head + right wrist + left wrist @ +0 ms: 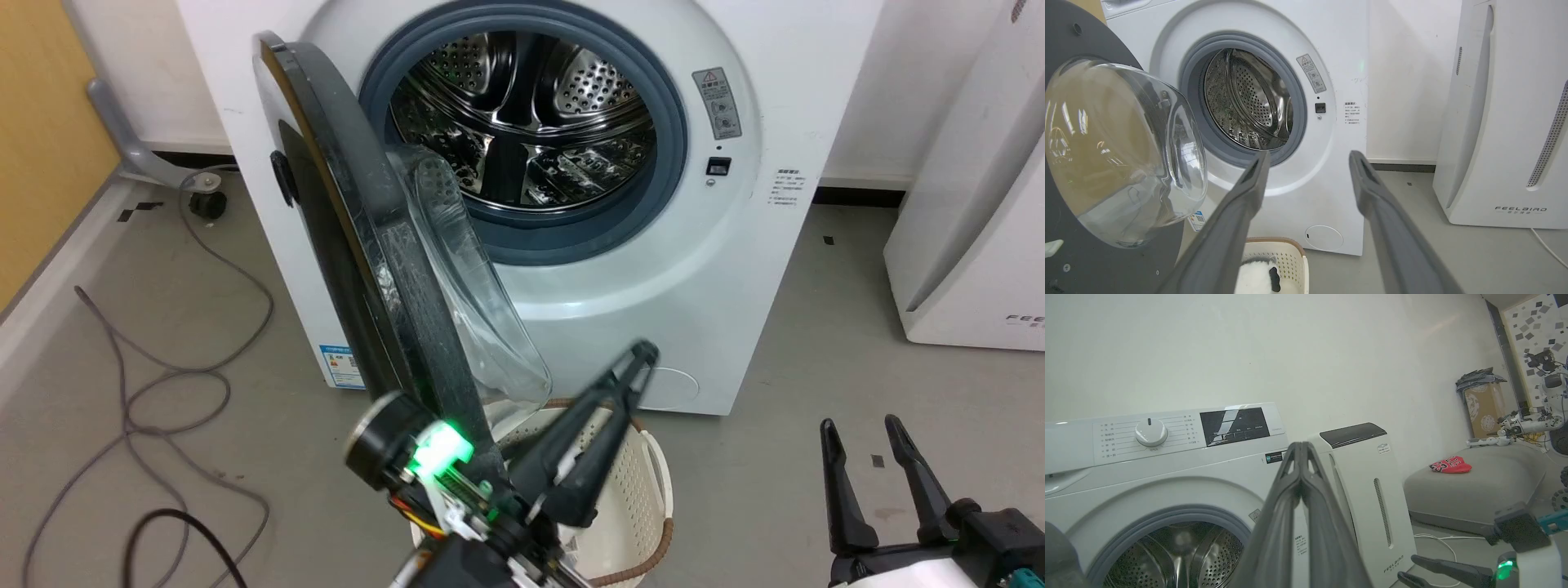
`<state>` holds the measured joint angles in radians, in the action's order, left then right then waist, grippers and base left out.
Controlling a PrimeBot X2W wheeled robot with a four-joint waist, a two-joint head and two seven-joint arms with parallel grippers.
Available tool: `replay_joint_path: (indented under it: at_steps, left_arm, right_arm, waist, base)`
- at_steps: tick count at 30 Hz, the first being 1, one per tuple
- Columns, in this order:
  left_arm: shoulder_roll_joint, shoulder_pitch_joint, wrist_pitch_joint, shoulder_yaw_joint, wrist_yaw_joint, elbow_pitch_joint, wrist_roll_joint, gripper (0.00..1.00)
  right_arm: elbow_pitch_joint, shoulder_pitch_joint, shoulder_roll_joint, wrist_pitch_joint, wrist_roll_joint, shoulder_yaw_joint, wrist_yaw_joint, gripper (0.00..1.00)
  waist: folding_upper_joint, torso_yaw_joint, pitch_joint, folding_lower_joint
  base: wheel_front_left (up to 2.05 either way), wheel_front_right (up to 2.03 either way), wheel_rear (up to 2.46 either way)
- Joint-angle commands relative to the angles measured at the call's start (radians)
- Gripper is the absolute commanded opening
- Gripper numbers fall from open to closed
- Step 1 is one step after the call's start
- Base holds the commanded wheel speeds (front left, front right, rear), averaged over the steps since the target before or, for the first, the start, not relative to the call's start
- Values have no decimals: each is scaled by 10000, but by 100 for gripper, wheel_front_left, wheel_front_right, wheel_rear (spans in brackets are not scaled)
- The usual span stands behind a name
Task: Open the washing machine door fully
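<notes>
White enamel front-loading washing machine (718, 245) stands on the grey floor (775, 490), its perforated steel drum (522, 122) exposed. Its round glossy black door (359, 269), carrying a bulging clear glass bowl (482, 310), stands out from the left side of the drum opening, nearly square to the machine's front.

Surroundings: a cream perforated laundry basket (653, 482) with a brown rim sits on the floor in front of the machine, beneath the door's outer end. It holds a black-and-white soft toy (1257, 277). Grey cables (245, 286) trail along the floor's left edge. A tall white appliance (963, 245) marked FEELBIRD stands at the floor's right edge.

Left gripper (643, 355): fingers pressed together with nothing between them, raised over the basket, just beside the bowl side of the door's lower rim. Contact with the door cannot be determined.

Right gripper (859, 425): fingers spread, empty, well apart from the door, to its right.
</notes>
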<state>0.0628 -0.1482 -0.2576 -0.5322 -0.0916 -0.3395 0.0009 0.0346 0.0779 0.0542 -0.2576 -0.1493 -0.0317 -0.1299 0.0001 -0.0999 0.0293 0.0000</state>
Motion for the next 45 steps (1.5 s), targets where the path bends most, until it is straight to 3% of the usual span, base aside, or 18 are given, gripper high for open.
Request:
replay_joint_path:
  at_steps: [1, 14, 29, 45]
  left_arm:
    - [90, 177, -42, -194, -43, 139, 65, 0]
    - [237, 788, -42, -1017, 59, 1746, 89, 0]
    - [267, 1267, -42, -414, 797, 3015, -265, 0]
    - [173, 1425, -42, 191, 936, 3912, -656, 0]
  right_arm:
    - [-4, 138, -39, -41, 43, -35, -8, 100]
    - [181, 88, -39, -42, 82, -15, -8, 100]
    - [407, 106, -39, -42, 88, -142, -8, 100]
    - [549, 95, -39, -42, 97, -160, -8, 100]
  waist:
    - [-1, -47, -16, 0]
    - [-1, -253, -136, 0]
    - [-1, -373, -309, 0]
    - [-1, -1207, -345, 0]
  base:
    - [0, 0, 0]
    - [0, 0, 0]
    - [0, 0, 0]
    - [0, 0, 0]
